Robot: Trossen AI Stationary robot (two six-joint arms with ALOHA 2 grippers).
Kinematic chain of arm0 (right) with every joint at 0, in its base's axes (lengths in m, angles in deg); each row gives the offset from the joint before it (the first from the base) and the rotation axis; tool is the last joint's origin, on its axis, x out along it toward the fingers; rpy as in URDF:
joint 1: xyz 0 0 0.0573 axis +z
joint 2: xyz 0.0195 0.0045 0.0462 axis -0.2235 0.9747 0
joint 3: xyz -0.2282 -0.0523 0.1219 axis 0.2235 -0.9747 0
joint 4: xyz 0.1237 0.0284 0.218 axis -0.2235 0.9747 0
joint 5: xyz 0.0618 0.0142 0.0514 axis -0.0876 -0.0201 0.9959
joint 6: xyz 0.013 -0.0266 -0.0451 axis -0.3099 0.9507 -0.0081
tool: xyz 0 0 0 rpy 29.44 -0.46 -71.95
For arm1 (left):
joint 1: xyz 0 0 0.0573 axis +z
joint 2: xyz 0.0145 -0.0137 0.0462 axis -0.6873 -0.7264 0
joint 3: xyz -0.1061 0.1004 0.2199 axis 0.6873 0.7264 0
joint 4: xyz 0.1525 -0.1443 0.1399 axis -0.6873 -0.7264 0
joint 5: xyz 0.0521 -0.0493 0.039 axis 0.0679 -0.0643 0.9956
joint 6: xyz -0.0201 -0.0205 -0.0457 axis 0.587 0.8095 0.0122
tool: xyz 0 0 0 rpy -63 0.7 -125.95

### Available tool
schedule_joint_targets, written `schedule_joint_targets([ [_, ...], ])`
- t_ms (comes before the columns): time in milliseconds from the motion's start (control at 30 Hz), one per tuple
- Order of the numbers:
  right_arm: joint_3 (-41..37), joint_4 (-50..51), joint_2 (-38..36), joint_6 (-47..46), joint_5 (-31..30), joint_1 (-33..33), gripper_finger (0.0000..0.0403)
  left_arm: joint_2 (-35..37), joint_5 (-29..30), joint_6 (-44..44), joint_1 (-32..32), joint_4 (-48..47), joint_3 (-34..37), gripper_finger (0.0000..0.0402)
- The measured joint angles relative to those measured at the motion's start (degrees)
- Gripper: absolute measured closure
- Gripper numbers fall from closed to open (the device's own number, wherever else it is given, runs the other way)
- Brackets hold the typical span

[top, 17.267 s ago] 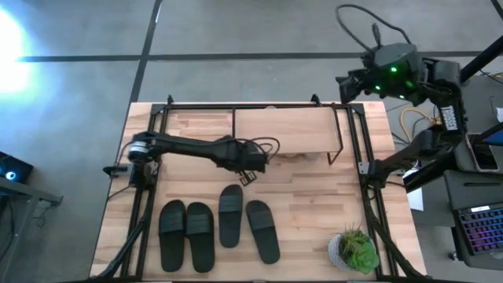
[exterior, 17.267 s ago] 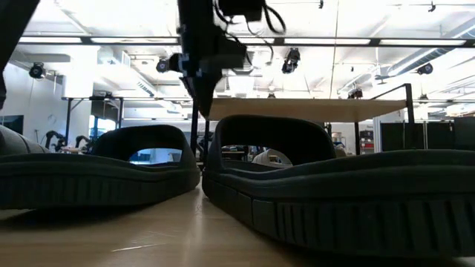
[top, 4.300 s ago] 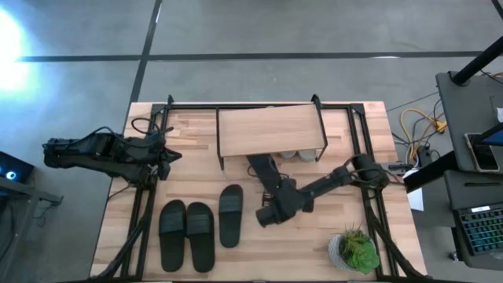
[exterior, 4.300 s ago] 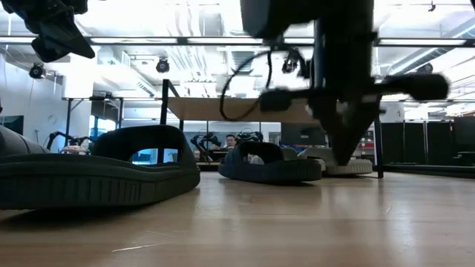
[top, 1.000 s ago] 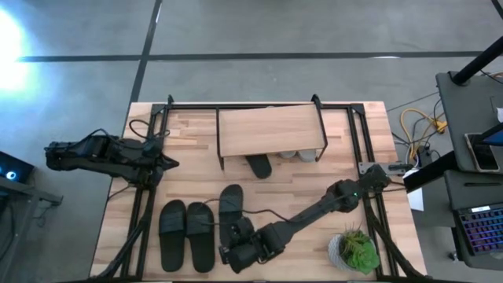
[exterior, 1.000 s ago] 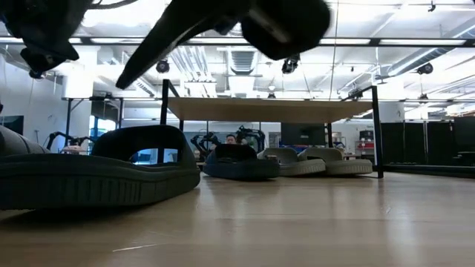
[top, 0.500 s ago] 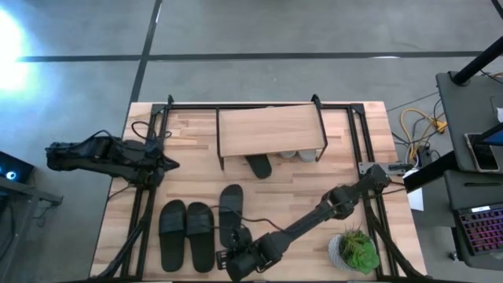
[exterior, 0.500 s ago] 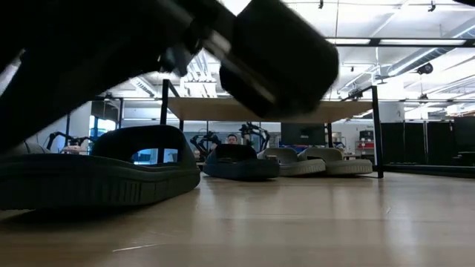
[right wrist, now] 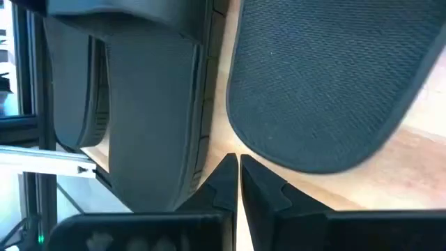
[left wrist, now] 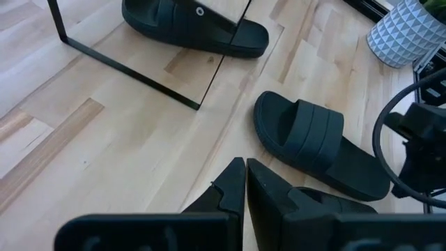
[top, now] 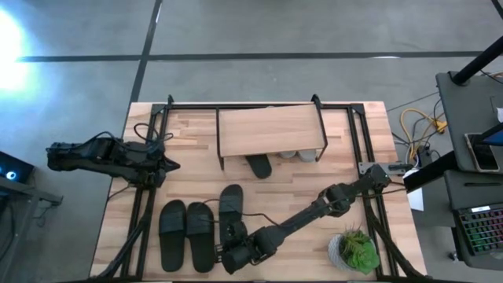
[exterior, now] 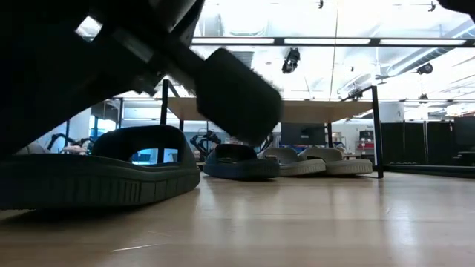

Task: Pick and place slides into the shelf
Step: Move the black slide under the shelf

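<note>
Since the right claw (top: 233, 258) has pinched together on nothing at the near slide's (top: 230, 214) heel, lifting risks leaving it on the bench (top: 314, 185); left claw (left wrist: 245, 183) together, parked far-left.

I found no text, label, brand, number or sign that I could read in any of my views; the slides (top: 230, 214), the shelf (top: 269, 131) and the plant pot (left wrist: 408, 31) carried no lettering I could make out.

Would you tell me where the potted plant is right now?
In the high view the potted plant stands at the table's near right corner, beside the right arm, well right of the three dark slides.
</note>
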Motion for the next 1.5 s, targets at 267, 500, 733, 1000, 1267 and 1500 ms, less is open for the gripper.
schedule_joint_targets([
  [267, -0.02, -0.42, 0.61, 1.29, 0.57, -0.81, 0.0392, 0.16, 0.04, -0.02, 0.0, -0.04, 0.03, 0.0402],
  [500, -0.07, 2.65, 0.61, 1.57, 0.26, -1.62, 0.0392, 0.29, 0.04, -0.02, 0.0, -0.11, 0.21, 0.0402],
  [733, -0.07, 4.03, 0.61, 5.98, -0.35, -4.03, 0.0392, 0.45, 0.04, -1.09, 0.0, -0.46, 0.31, 0.0402],
  [1000, -0.07, 5.23, 0.6, 11.18, -0.92, -7.42, 0.0392, 0.51, 0.04, -1.51, 0.0, -0.44, 0.31, 0.0402],
  [1267, -0.07, 12.23, -0.15, 8.92, -0.12, -7.49, 0.0392, 0.51, 0.07, -1.6, 0.0, -0.42, 0.31, 0.0402],
  [1500, -0.15, 19.03, -2.14, 7.51, -1.96, -7.23, 0.0392, 0.51, 0.31, -2.1, 0.0, -0.39, 0.38, 0.0402],
])
